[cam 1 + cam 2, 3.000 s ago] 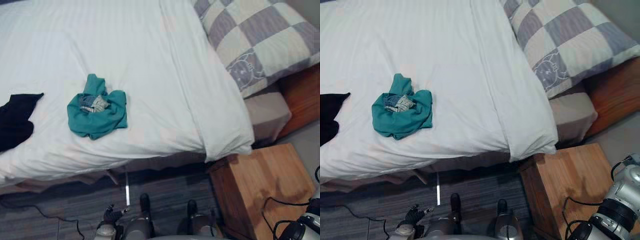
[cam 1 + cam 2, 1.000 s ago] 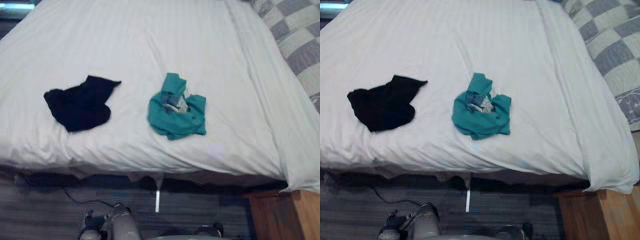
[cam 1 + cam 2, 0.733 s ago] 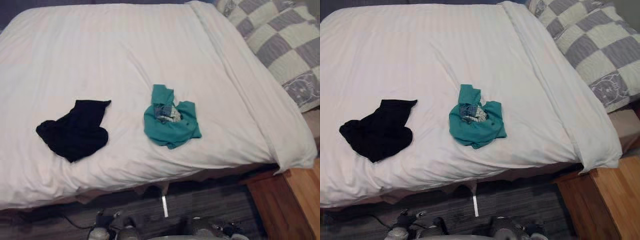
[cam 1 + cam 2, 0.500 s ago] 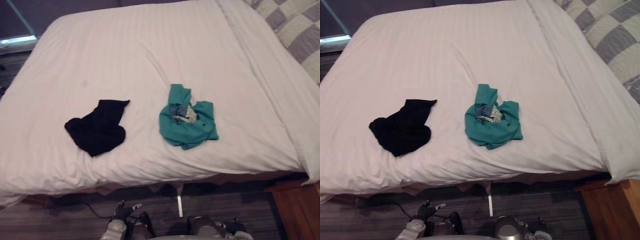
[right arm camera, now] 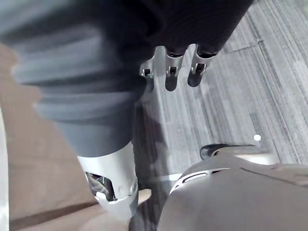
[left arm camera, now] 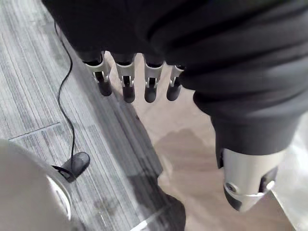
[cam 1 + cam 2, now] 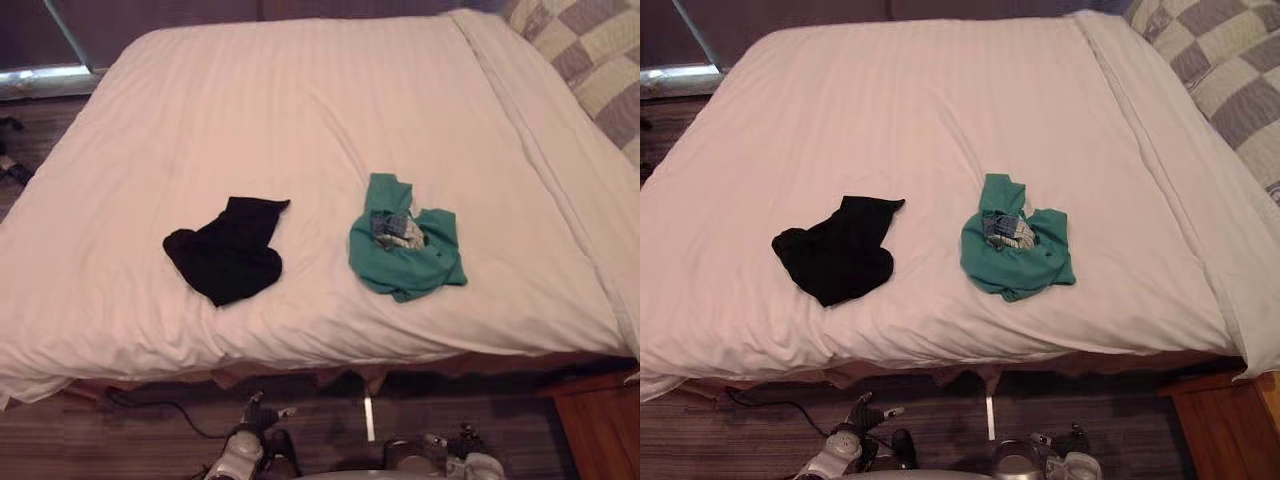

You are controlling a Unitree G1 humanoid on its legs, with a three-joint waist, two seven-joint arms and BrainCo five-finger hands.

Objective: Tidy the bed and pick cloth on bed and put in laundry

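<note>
A bed (image 7: 300,100) covered by a white striped duvet is seen from its near edge. Two pieces of cloth are laid on the duvet, towards the near side. A black cloth (image 7: 228,250) is crumpled left of the middle, with one pointed corner turned to the far right. A green cloth (image 7: 405,245) is bunched up right of the middle, well apart from the black one, and a small patterned grey and white piece (image 7: 395,228) is tucked into its folds. Neither cloth is touched by anything. A checked pillow (image 7: 1220,60) in grey and cream is placed at the far right corner of the bed. A wooden piece of furniture (image 7: 1225,425) is seen at the near right, just beside the corner of the bed.

The left robot hand (image 6: 126,79) is hung low over the grey floor (image 6: 29,86) in front of the bed, its fingers straight and spread, with nothing held. The right robot hand (image 5: 172,67) is likewise held down over the floor, fingers straight and empty.
</note>
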